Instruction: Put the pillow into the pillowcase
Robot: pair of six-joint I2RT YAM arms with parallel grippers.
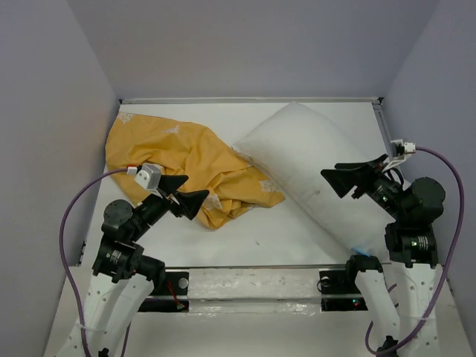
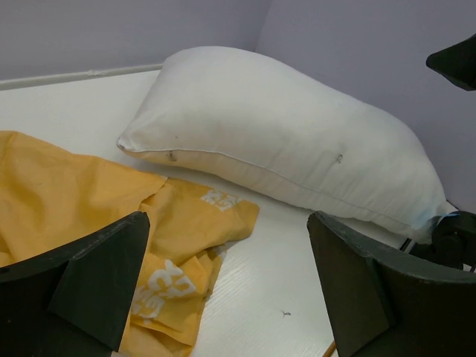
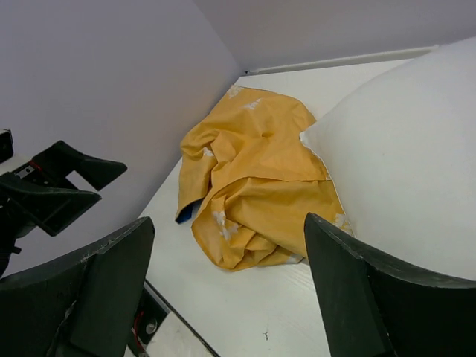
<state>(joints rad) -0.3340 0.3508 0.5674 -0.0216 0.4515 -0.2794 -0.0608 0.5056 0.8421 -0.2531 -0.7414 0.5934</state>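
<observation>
Task barely begun: left hand and right hand, both wide and empty, should first open the crumpled mustard-yellow fabric pillowcase, left of the plump white rectangular pillow.

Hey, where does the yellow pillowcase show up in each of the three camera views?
Top external: the pillowcase lies crumpled left of centre.
Left wrist: the pillowcase fills the lower left.
Right wrist: the pillowcase sits in the middle.
Shared landmark: the white pillow, right beside it in every view, at upper right in the left wrist and at the right edge in the right wrist.
</observation>
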